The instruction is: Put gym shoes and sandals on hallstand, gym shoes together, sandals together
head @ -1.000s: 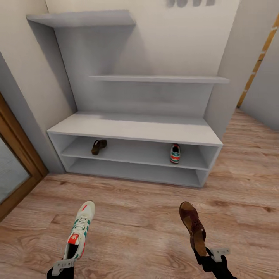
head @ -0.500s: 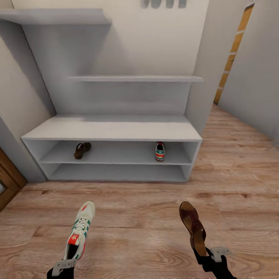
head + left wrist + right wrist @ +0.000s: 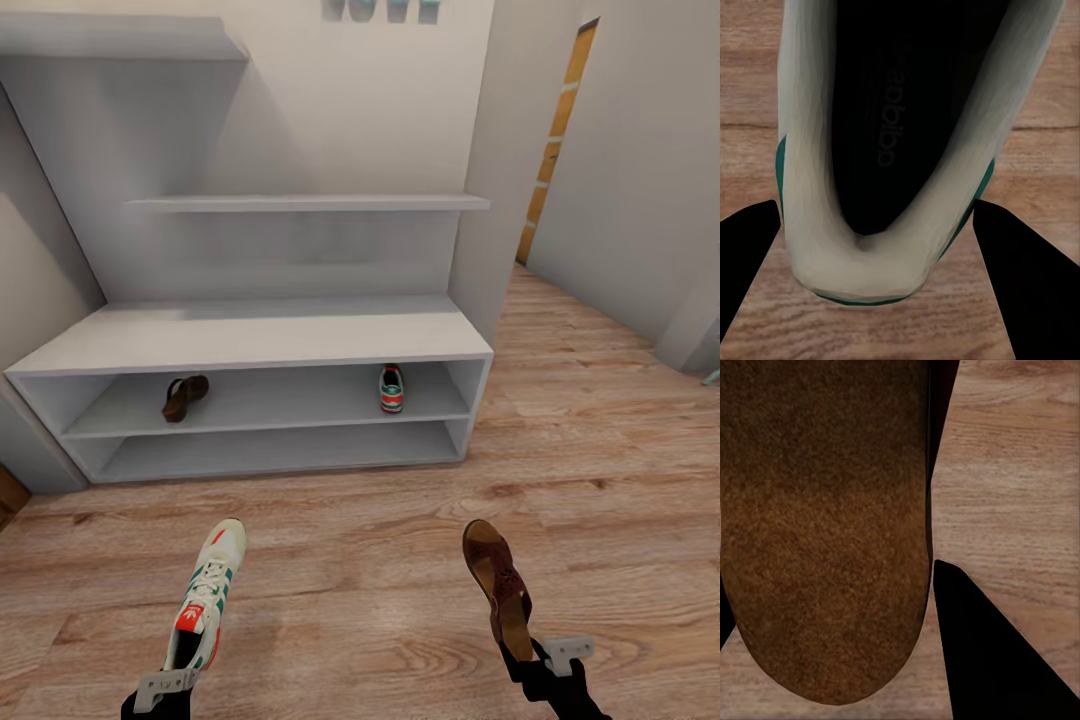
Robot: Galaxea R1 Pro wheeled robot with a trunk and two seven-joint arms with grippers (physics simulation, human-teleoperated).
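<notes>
My left gripper [image 3: 178, 668] is shut on the heel of a white gym shoe [image 3: 207, 592] with green stripes, held above the corridor floor [image 3: 350, 590]; the left wrist view looks into its dark opening [image 3: 892, 112] between the black fingers [image 3: 746, 255]. My right gripper [image 3: 522, 655] is shut on the heel of a dark-brown sandal [image 3: 497, 585], whose sole [image 3: 825, 532] fills the right wrist view. On the middle tier of the pale grey hallstand [image 3: 260, 335] rest another sandal [image 3: 185, 396] at the left and another gym shoe [image 3: 391, 388] at the right.
Stepped wall shelves [image 3: 300, 203] rise above the bench, with teal letters [image 3: 382, 10] on the wall. A corridor runs on to the right past a wooden door frame [image 3: 555, 130]. Open floor lies between me and the rack.
The whole picture has slid left, so the camera has turned or moved right; the door frame at the left has almost gone from view. Both grippers hold their shoes as before.
</notes>
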